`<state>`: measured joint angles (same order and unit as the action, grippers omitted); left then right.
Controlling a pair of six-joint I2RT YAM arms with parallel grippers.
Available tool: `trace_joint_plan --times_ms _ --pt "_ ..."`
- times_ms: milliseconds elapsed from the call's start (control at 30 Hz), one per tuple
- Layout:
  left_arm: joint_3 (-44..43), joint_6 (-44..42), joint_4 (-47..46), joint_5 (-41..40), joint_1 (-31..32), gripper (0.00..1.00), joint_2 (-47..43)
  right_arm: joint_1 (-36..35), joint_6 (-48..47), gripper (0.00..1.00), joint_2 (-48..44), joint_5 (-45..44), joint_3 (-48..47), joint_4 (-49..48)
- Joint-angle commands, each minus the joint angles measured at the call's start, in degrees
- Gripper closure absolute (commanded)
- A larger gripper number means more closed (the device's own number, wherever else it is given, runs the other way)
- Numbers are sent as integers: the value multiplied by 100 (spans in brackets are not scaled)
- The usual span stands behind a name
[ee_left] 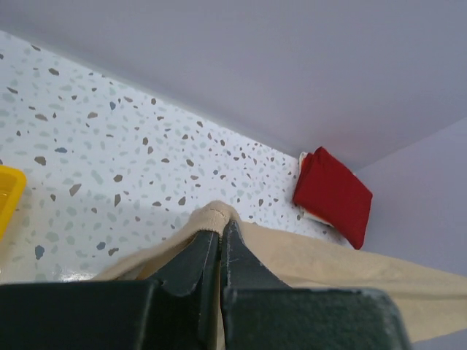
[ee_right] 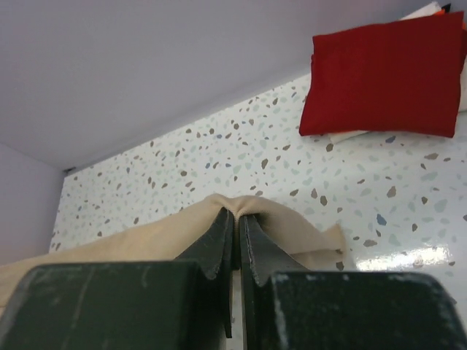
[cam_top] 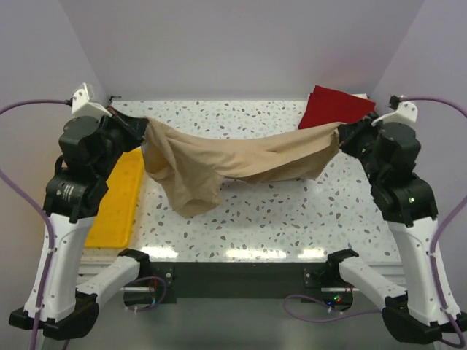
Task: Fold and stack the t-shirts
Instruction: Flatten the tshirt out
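Left gripper (cam_top: 141, 128) and right gripper (cam_top: 344, 135) are pinching the sagging tan shirt (cam_top: 219, 162); thin bites risk slipping, dropping it by the red shirt (cam_top: 332, 108) at two o'clock.

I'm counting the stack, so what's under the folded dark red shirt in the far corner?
A pale edge pokes out beneath the dark red shirt; the shirt covers the rest, so what it is cannot be told.

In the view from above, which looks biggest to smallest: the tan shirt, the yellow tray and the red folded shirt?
1. tan shirt, stretched out wide: clearly largest.
2. yellow tray.
3. red folded shirt.
The last two are each partly hidden, and the red one lies farther back, so their order is unsure.
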<state>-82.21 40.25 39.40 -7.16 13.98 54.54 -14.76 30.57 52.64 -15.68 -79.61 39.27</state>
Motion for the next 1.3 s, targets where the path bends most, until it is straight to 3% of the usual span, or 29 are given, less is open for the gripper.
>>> trace_joint_plan --times_ms 0,267,500,633,667,767,833,933,1067,1167,1267 --pt "-496 -44 349 -347 -44 100 -146 26 -270 100 -245 -462 -781 555" --pt "-323 167 -71 -40 -44 100 232 35 -323 100 26 -321 -1039 346" --pt "-812 159 -1537 459 -272 100 1731 35 -376 100 1140 -216 -756 -1444" --pt "-2497 -17 -1550 995 -518 100 2875 193 -332 100 1932 -163 -1607 -1773" --pt "-3458 -26 -1410 1084 -667 100 3121 237 -315 100 2064 -85 -1862 -1756" --pt "-5148 44 -865 1515 -1036 100 3904 360 -332 100 2504 -49 -2978 -1440" --pt "-5454 219 -644 1873 -1325 100 4073 404 -420 100 2698 -49 -3665 -1089" --pt "-4605 308 -889 2200 -1589 100 3565 422 -516 100 2612 -5 -3878 -737" --pt "-2857 343 -1075 2324 -1793 100 2878 431 -561 100 2322 13 -3158 -561" --pt "-1961 299 -1022 2482 -1820 100 2702 483 -561 100 2155 21 -2298 -420" --pt "-741 299 -1310 2536 -1820 100 2614 624 -394 100 1944 144 -685 -568"
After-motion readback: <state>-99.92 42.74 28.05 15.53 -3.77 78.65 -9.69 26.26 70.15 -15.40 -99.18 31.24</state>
